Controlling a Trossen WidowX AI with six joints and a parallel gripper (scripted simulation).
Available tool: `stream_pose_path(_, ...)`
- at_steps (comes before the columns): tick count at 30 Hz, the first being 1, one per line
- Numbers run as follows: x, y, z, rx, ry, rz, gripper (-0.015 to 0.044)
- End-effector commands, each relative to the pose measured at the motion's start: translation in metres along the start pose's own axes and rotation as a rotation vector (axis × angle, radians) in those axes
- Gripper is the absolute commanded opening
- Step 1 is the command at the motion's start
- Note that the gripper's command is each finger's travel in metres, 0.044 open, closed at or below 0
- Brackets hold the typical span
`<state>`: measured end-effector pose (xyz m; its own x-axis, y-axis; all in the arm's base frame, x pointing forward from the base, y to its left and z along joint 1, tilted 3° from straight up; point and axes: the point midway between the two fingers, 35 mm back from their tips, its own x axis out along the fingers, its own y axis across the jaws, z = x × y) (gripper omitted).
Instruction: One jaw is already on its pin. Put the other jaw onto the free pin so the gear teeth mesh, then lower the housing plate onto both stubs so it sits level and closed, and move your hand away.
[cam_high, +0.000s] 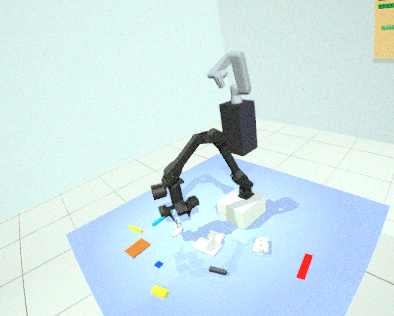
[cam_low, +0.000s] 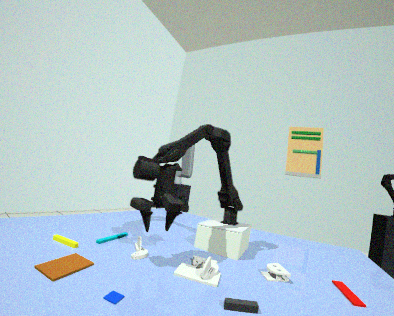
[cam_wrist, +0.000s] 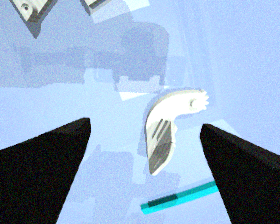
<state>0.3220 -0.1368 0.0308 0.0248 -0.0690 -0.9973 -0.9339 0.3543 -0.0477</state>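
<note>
Loose jaw: the white curved jaw (cam_high: 176, 232) (cam_low: 139, 254) (cam_wrist: 161, 109) lies off the pins, inward from the left corner of the blue worktop (cam_high: 340, 215) (cam_low: 310, 265); its teeth show in the wrist view.
Claw: the gripper (cam_high: 181, 215) (cam_low: 157, 230) (cam_wrist: 146, 127) hangs above the loose jaw, fingers wide apart, holding nothing.
Base and fitted jaw: the white base (cam_high: 202, 245) (cam_low: 187, 273), with its raised jaw, sits well in from all visible edges. Pin fit: cannot tell.
Housing piece: a small white part (cam_high: 261, 245) (cam_low: 277, 271), apart from the base on the side towards the right corner; probably the housing plate.
Cyan stick: the stick (cam_high: 159, 220) (cam_low: 112, 238) (cam_wrist: 185, 198) lies near the loose jaw, towards the left-hand far edge.
Left corner side: a thin yellow bar (cam_high: 135, 229) (cam_low: 65, 241) and an orange slab (cam_high: 137, 247) (cam_low: 64, 266).
Near part: a blue square (cam_high: 158, 264) (cam_low: 114, 297) and dark bar (cam_high: 218, 270) (cam_low: 241, 305).
Right-hand edge: a red strip (cam_high: 304, 266) (cam_low: 348, 293) lies inside it.
</note>
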Motion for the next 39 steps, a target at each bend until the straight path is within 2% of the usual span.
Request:
stream_pose_path(1, -0.0016, 0.0014, 0.0001, 0.006, 0.000, 0.006, 0.0230)
stream_pose_path(10, -0.0016, 0.0014, 0.0001, 0.006, 0.000, 0.006, 0.0000)
stream_pose_path(31, -0.0016, 0.0014, 0.0001, 0.006, 0.000, 0.006, 0.0000)
stream_pose_path(39, -0.0015, 0.0008, 0.0001, 0.001, 0.000, 0.004, 0.0210)
